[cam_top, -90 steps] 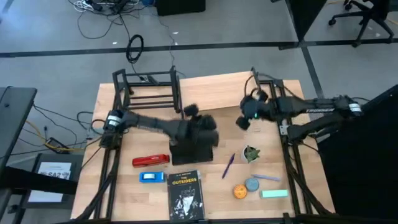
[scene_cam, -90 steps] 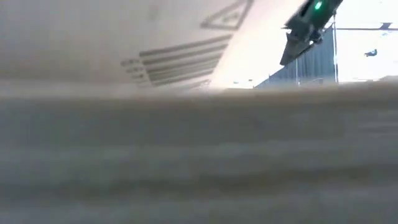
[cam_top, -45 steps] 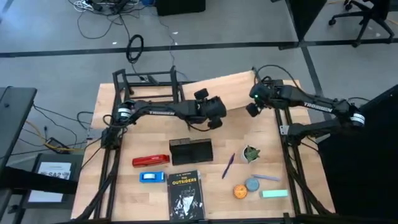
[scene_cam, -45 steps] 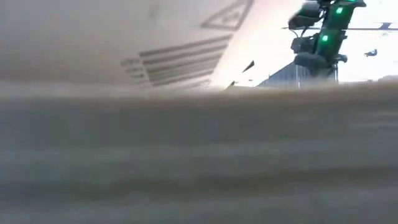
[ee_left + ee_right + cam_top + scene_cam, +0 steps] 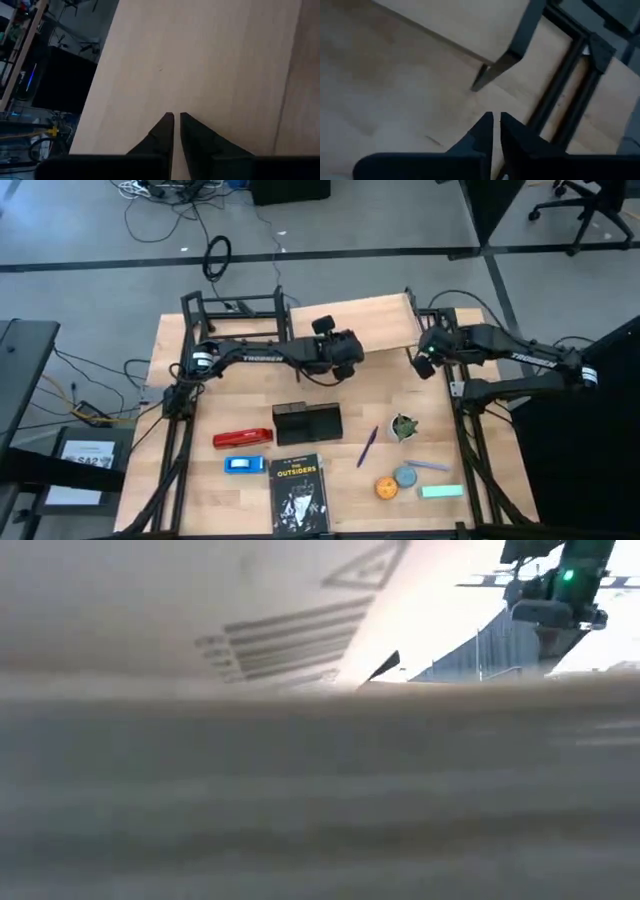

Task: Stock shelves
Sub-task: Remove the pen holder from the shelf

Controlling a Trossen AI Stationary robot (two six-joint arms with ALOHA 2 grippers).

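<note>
The shelves stand at the table's far side: a black metal-tube rack [image 5: 238, 322] at the far left and a light wooden plank [image 5: 375, 320] on thin black legs beside it. My left gripper [image 5: 343, 368] is shut over the plank's near edge, and the plank's top [image 5: 200, 55] fills its wrist view. My right gripper [image 5: 422, 368] is shut above bare table by the plank's right end, with one plank leg [image 5: 492, 70] ahead of it. A black mesh organizer box [image 5: 307, 422] sits mid-table. My left gripper [image 5: 177, 117] points its shut fingers at the plank's top from above; I cannot tell whether the fingertips touch the wood.
Near the front edge lie a red stapler [image 5: 242, 438], a blue item [image 5: 243, 464], a black book [image 5: 299, 492], a purple pen [image 5: 367, 447], a small plant [image 5: 403, 426] and several small desk items [image 5: 405, 480]. A blurred near object blocks most of the low view.
My left gripper has left the organizer box and gone toward the table's far edge, ending over the wooden plank. My right gripper has moved toward the table's right edge, past the plank's right end.
</note>
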